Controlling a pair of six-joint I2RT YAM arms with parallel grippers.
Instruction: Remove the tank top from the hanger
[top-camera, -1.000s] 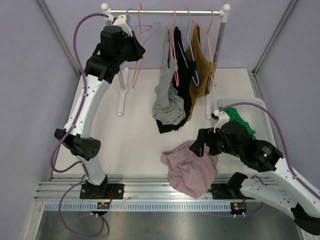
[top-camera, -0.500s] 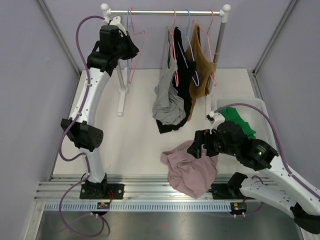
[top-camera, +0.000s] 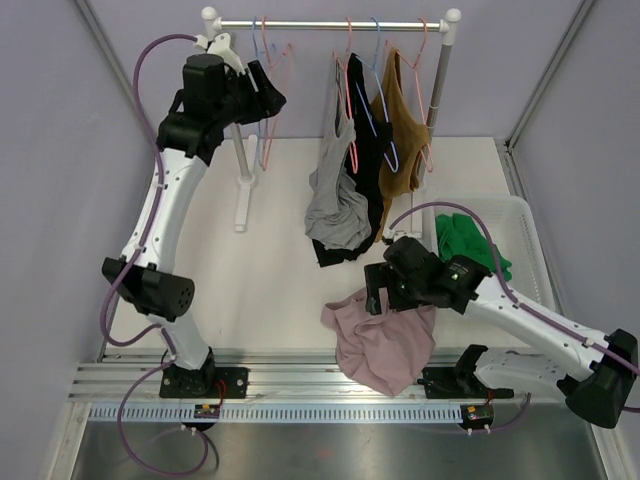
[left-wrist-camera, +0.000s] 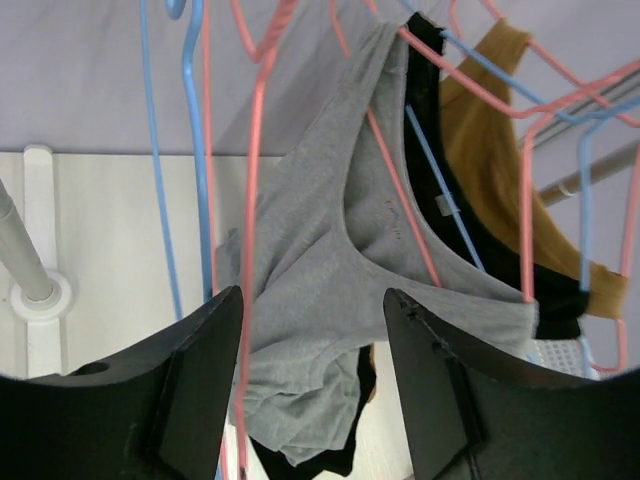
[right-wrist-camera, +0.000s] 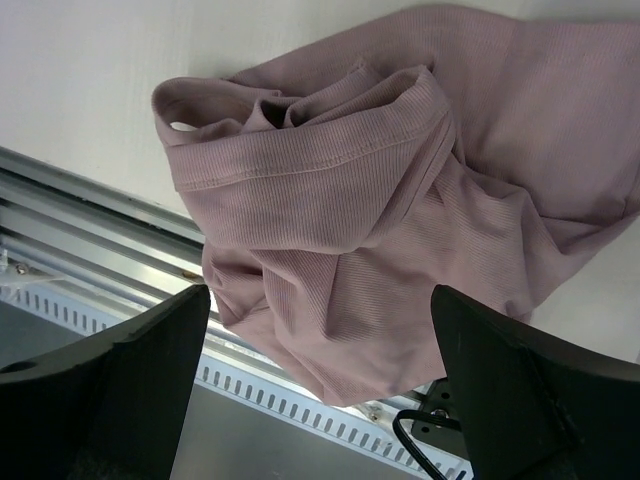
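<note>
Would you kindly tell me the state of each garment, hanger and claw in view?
Grey tank top: hanging from the rail.
Black tank top: hanging from the rail.
Brown tank top: hanging from the rail.
Mauve tank top: off-hanger, crumpled on the table.
Green garment: lying in the bin.
Empty hangers: bare, on the rail.
Left claw: open, empty.
Right claw: open, above the mauve top.

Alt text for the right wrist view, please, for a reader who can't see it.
A crumpled mauve garment lies on the white table, its lower edge draping over the metal rail. The right claw hangs open above it, its dark fingers filling the lower corners.
</note>
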